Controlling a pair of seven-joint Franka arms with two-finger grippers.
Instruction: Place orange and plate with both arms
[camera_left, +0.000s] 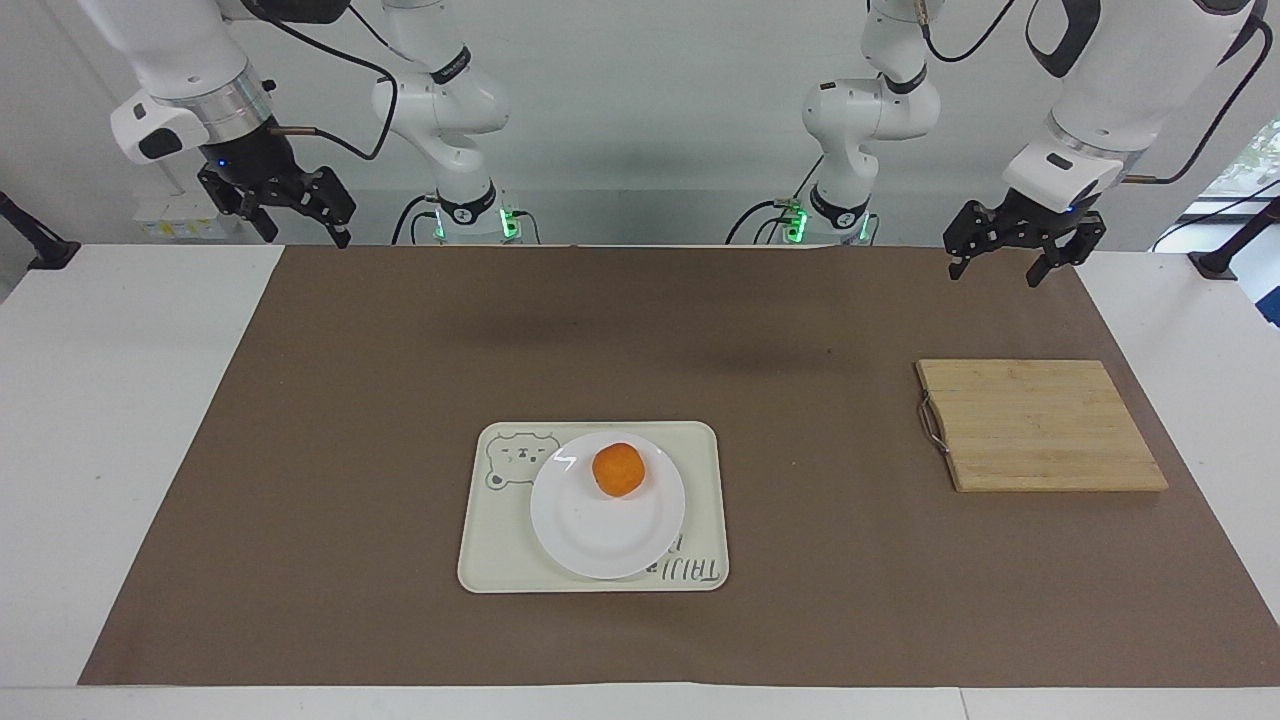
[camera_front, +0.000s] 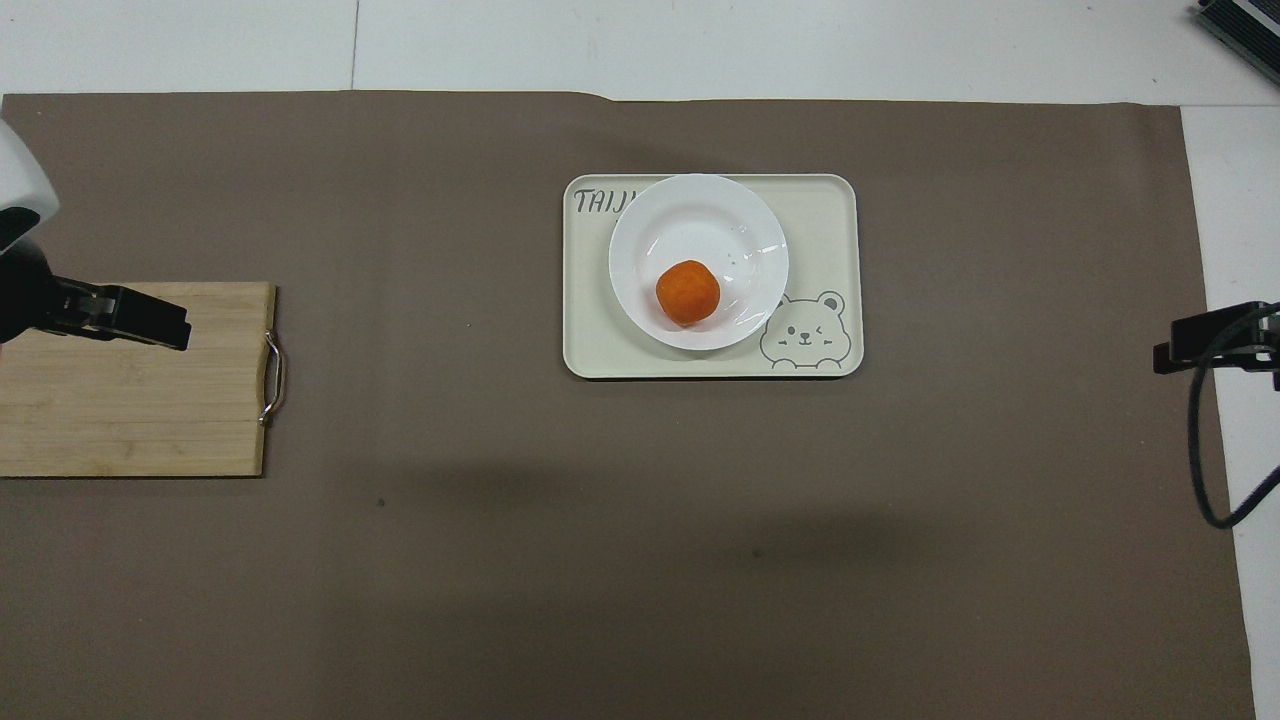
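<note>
we're seeing a round orange (camera_left: 618, 470) sitting on a glossy white plate (camera_left: 607, 520); left gripper (camera_left: 1001, 268) and right gripper (camera_left: 306, 232) are hanging wide, holding nothing.

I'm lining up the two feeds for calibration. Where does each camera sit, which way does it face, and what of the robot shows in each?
Facing view: high across the table, looking at the robots; both arms, the open left gripper and open right gripper show.
Overhead view: high above the robots' end, looking steeply down; only the grippers and part of the left arm's white wrist at the edges.
Shared: the orange on the plate on the bear tray, and the cutting board, half a turn apart.
</note>
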